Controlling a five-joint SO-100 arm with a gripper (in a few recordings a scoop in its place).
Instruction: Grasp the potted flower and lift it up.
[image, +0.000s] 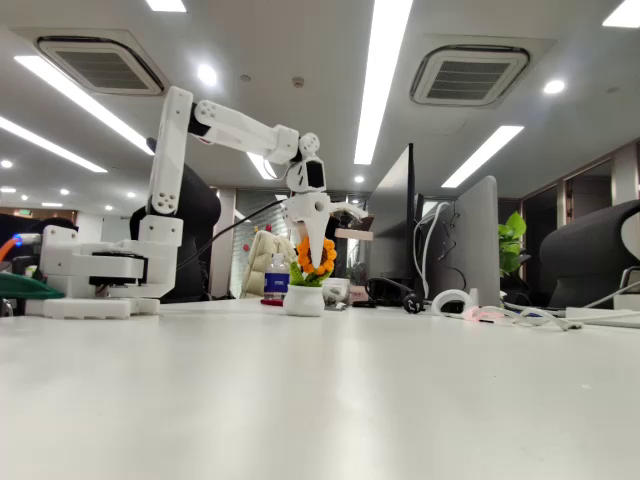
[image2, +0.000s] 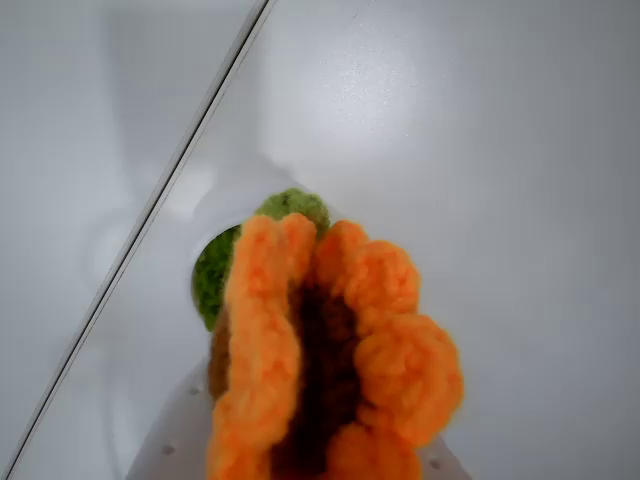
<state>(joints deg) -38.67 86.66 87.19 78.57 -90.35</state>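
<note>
One gripper (image: 318, 262) hangs point-down over the potted flower (image: 310, 275), its white finger crossing the orange petals in the fixed view; it has closed on the bloom. The wrist view shows the petals folded together around the dark centre (image2: 320, 350), green below. The white pot rests on the table (image: 330, 390), right of the arm base (image: 100, 275)
</note>
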